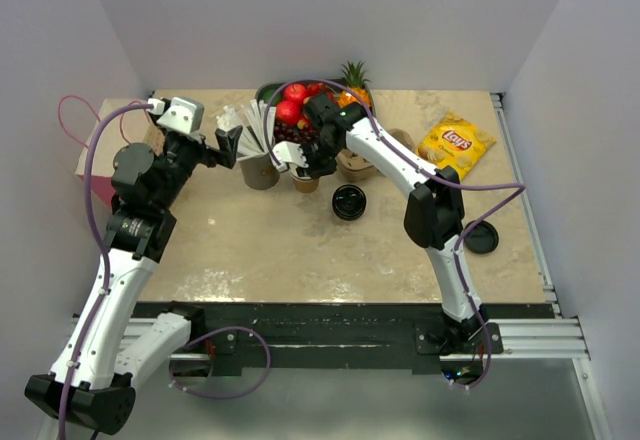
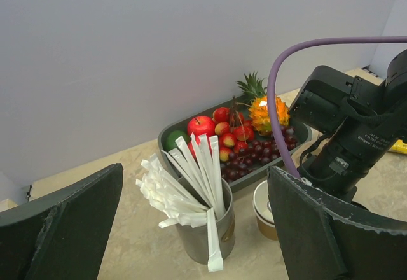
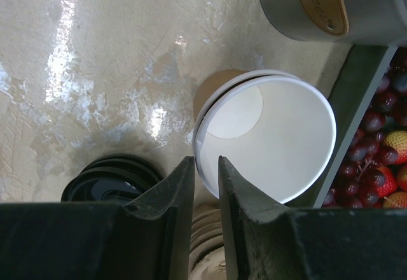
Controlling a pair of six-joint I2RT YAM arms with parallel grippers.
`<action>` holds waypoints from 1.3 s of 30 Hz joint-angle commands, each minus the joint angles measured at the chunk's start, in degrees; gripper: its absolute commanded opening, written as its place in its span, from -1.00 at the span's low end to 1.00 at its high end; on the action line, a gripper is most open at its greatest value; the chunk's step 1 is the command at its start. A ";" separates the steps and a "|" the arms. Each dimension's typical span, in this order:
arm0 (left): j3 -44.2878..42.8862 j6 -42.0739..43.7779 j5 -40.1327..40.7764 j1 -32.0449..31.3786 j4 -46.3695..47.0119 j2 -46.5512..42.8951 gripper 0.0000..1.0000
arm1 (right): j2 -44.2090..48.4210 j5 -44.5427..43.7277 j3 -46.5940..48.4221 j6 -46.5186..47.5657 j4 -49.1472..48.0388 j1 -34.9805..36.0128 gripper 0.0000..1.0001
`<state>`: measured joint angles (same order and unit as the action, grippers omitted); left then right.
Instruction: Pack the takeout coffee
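Observation:
No lidded takeout coffee shows in any view. A lidless brown paper cup [image 1: 306, 182] with a white inside [image 3: 267, 140] stands by the fruit tray; it also shows in the left wrist view [image 2: 262, 209]. My right gripper [image 1: 300, 156] hangs over it, and its nearly closed jaws [image 3: 206, 165] have the cup's near rim between them. A stack of loose black lids [image 1: 349, 202] lies just right of the cup and shows in the right wrist view [image 3: 108, 181]. My left gripper [image 1: 226, 146] is wide open and empty [image 2: 197, 229], facing the straw holder [image 2: 203, 226].
A grey tray of fruit [image 1: 300, 100] sits at the back. A metal cup of wrapped straws [image 1: 258, 160] stands beside the paper cup. Brown stacked cups [image 1: 356, 166], a yellow chips bag [image 1: 456, 143], one loose black lid [image 1: 481, 238] and a bag [image 1: 95, 165] at the left edge.

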<state>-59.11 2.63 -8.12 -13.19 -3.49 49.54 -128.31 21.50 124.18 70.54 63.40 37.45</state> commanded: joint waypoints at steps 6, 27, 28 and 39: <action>0.40 -0.44 -0.05 0.45 2.61 -0.06 0.99 | -1.06 -0.75 2.56 0.21 1.47 -0.01 -0.49; 0.66 -0.88 -0.14 0.71 2.61 0.29 0.99 | -1.50 -1.02 3.17 0.03 1.73 0.25 -0.59; 0.66 -0.88 -0.14 0.71 2.61 0.30 0.99 | -1.50 -1.02 3.52 0.03 1.82 0.25 -0.58; 1.02 -1.40 -0.58 1.06 4.72 0.65 0.99 | -1.50 -0.75 4.84 -0.23 2.61 0.25 -0.49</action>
<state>-58.24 2.35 -8.16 -12.75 -2.61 50.06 -129.99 20.45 126.65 70.50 64.77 37.50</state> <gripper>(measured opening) 0.992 0.258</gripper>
